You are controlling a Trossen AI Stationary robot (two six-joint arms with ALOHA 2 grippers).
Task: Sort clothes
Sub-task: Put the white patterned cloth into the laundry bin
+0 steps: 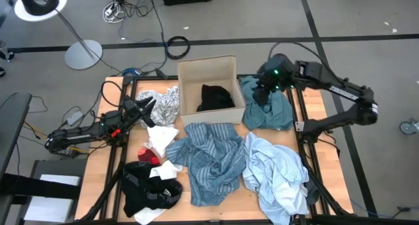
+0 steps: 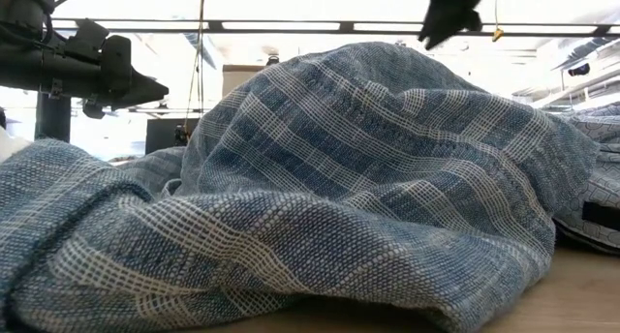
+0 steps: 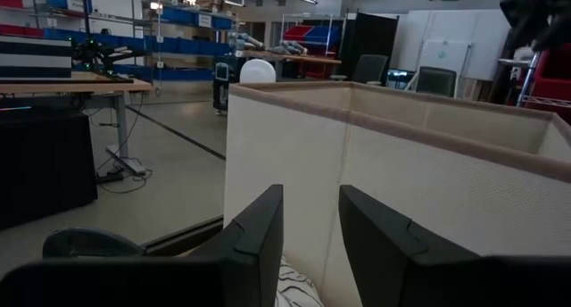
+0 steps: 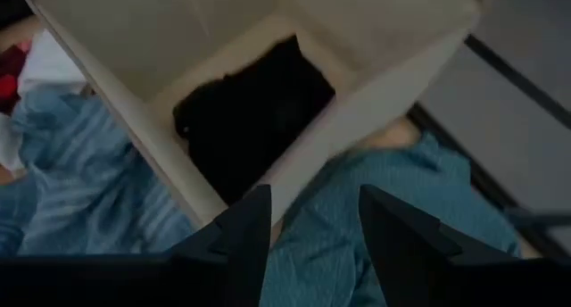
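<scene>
Your right gripper (image 4: 308,231) hovers with jaws spread and empty, above the corner of the cardboard box (image 1: 188,71). Directly beneath and just past the jaws lies the teal top (image 1: 268,110), bunched on the table (image 1: 330,159) against the box's outer wall. Its long axis runs roughly along that wall, from the box's far corner toward the table's front. This arm is by far the nearer one to it; a drop straight down looks like the shortest approach.

Box interior, just ahead of those jaws: one black piece (image 4: 254,120) already lies on the floor of the box, with room around it. Mind the box rim on descent, as it sits close beside the jaws.

Left gripper (image 3: 308,244): jaws slightly parted, nothing between them, held well above the table and pointing at the opposite box wall. The grey-white patterned piece (image 1: 163,102) sits below and in front of them.

Farther out toward the table's front: blue striped shirt (image 1: 209,156) spread across the middle, pale blue shirt (image 1: 275,173) beside it on the right arm's side. On the left arm's side are the red sock (image 1: 147,153), a white sock (image 1: 163,169) and another black garment (image 1: 147,189). Open table is scarce; free room lies mainly above the pile.
</scene>
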